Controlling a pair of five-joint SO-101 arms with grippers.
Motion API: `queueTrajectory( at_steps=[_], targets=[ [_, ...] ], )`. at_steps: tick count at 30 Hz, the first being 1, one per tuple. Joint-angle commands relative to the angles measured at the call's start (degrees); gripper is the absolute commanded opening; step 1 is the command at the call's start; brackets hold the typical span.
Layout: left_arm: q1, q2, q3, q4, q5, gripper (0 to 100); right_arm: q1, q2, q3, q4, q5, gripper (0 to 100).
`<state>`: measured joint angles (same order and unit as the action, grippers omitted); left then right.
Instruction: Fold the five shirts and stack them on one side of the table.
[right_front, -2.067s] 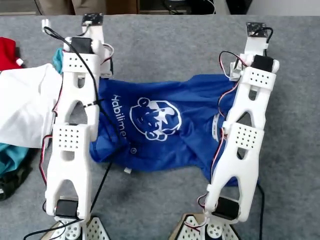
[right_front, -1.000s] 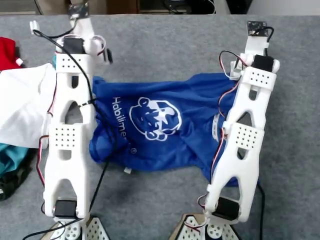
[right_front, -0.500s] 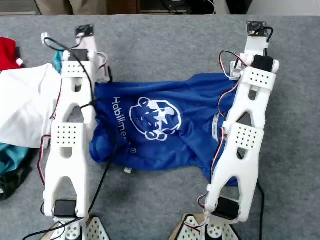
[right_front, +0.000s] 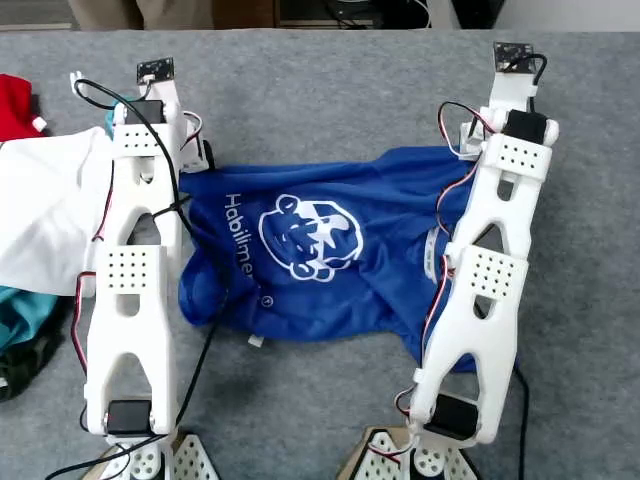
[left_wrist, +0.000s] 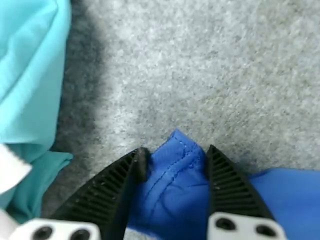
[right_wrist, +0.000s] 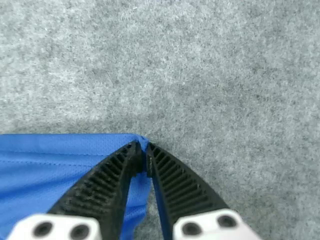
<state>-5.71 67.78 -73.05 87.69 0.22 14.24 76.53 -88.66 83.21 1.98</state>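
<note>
The grey table (right_front: 330, 90) carries the blue shirt (right_front: 350, 290), spread out print up between my two arms. Beside that shirt's left end lie a white shirt (right_front: 50, 210), a teal shirt (left_wrist: 30, 65) showing from under it, and a red shirt (right_front: 15, 105) farther back. My right gripper (right_wrist: 145, 148) is pinched tight on the blue shirt's far right corner, while my left gripper (left_wrist: 175, 151) stands parted at the far left corner, one finger on each side of the cloth tip.
</note>
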Motion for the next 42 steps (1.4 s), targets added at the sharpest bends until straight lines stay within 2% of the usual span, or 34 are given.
queueTrajectory(
  at_steps=[1, 4, 13, 18, 20, 24, 31, 38, 42],
  targets=[
    [1.76, 0.31, -0.35, -0.62, -0.44, 15, -0.57, -0.4, -2.51, -0.7, -0.18, 0.5],
    [2.81, 0.48, 0.09, -3.96, -0.18, 14, -0.66, -0.4, -2.51, -0.62, -0.18, 0.5],
    [2.99, 0.48, 0.0, 2.02, -0.62, 13, -0.4, -0.4, -2.68, 0.0, -0.18, 0.5],
    [2.73, 0.48, -0.18, 3.87, -0.09, 1, -0.48, -0.4, -2.77, 0.18, -0.18, 0.5],
    [2.81, -0.04, -0.35, 4.13, 0.18, 2, -0.48, -0.4, -2.77, 0.18, -0.18, 0.5],
    [2.9, -0.13, -3.87, 4.13, 7.21, 2, -0.48, -0.4, -2.77, 0.18, -0.18, 0.5],
    [2.99, -0.13, -23.65, 7.74, 17.49, 2, -0.66, -0.4, -2.77, 0.18, -0.18, 0.5],
    [2.64, -5.58, -22.86, 8.88, 25.76, 2, -2.33, -1.01, -3.03, 0.26, -0.18, 0.5],
    [3.08, -11.38, -22.95, 9.76, 26.46, 2, -3.65, -4.7, -7.25, 4.22, -0.09, 0.5]
  ],
)
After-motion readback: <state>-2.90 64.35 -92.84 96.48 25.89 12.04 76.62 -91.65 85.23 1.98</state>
